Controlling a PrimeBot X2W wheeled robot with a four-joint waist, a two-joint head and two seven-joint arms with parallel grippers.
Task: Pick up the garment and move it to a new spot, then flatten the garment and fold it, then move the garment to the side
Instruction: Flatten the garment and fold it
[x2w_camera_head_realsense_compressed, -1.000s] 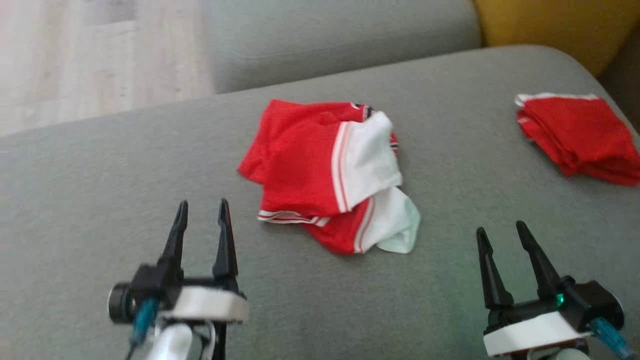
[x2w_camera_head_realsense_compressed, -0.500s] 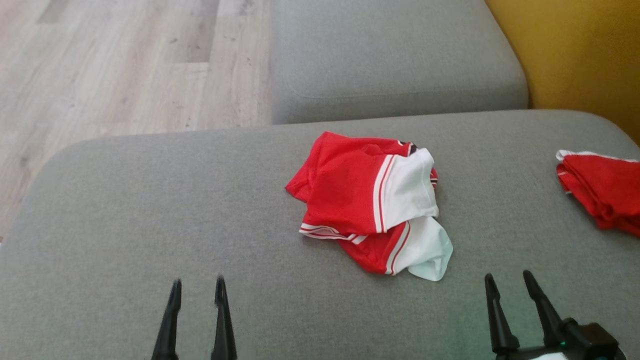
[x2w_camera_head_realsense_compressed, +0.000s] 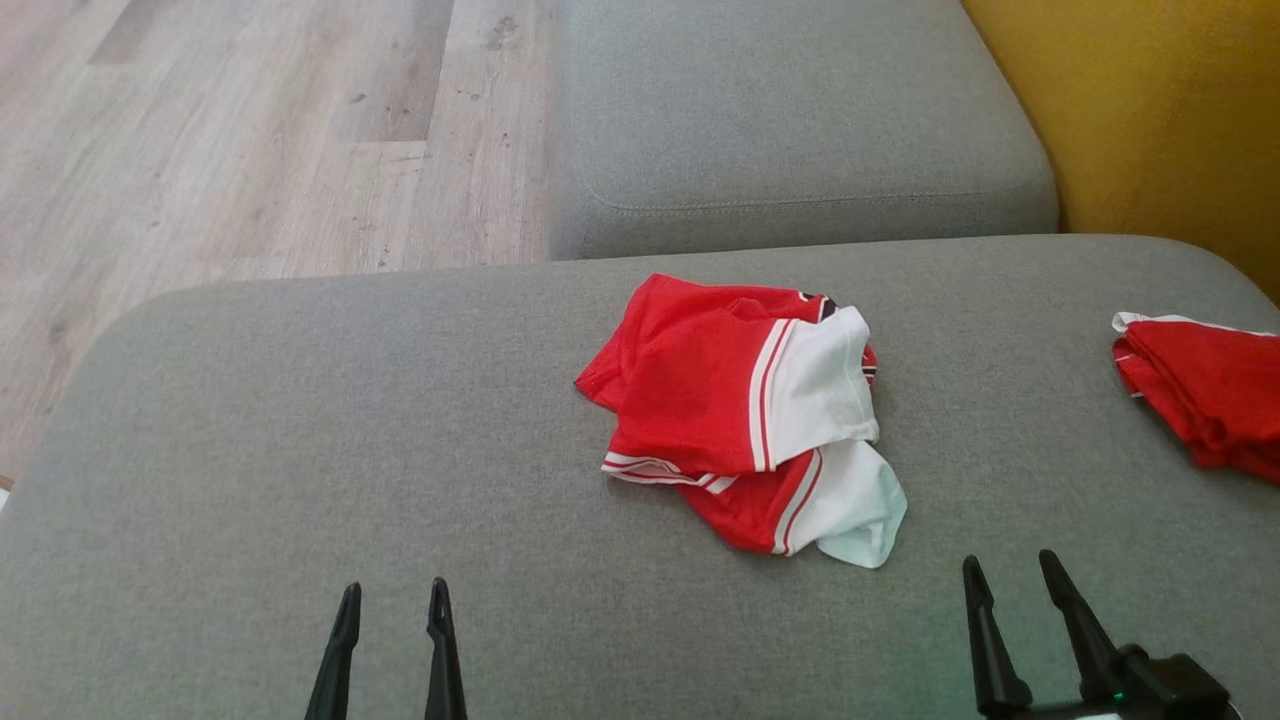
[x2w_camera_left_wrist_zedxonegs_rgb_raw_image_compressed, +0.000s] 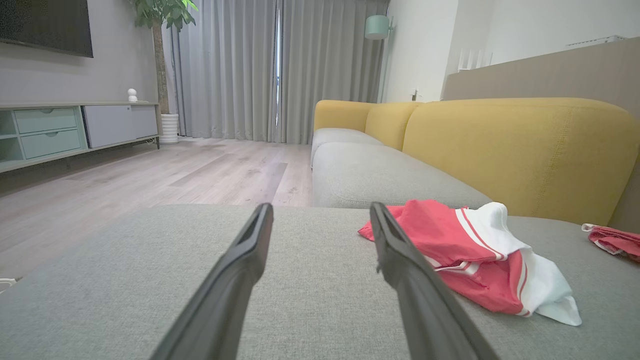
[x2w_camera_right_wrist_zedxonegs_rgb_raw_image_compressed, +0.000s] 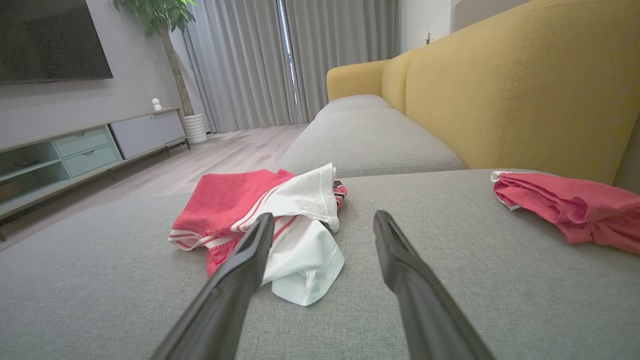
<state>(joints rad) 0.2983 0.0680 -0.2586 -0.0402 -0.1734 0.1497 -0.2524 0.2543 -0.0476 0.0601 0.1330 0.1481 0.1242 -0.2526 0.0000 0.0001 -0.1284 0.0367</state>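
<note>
A crumpled red-and-white garment (x2w_camera_head_realsense_compressed: 745, 415) is being supported by the grey woven cushion (x2w_camera_head_realsense_compressed: 300, 450), ahead of and between the left claw (x2w_camera_head_realsense_compressed: 392, 600) and right claw (x2w_camera_head_realsense_compressed: 1007, 575), both being held spread, empty.

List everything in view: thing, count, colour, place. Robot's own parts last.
crumpled garment: one, red and white, middle of the near seat cushion
folded garment: one, red with a white edge, right end of that cushion
near seat cushion: one, grey, under both garments
far seat cushion: one, grey, beyond the near one
sofa backrest: one, yellow, right of the cushions
floor: one, pale wood, left of the sofa
curtains: several panels, grey, far wall
potted plant: one, green, beside the curtains
television: one, dark, left wall
TV cabinet: one, grey and pale green, below the television
left gripper: one, dark, open, lower left
right gripper: one, dark, open, lower right
</note>
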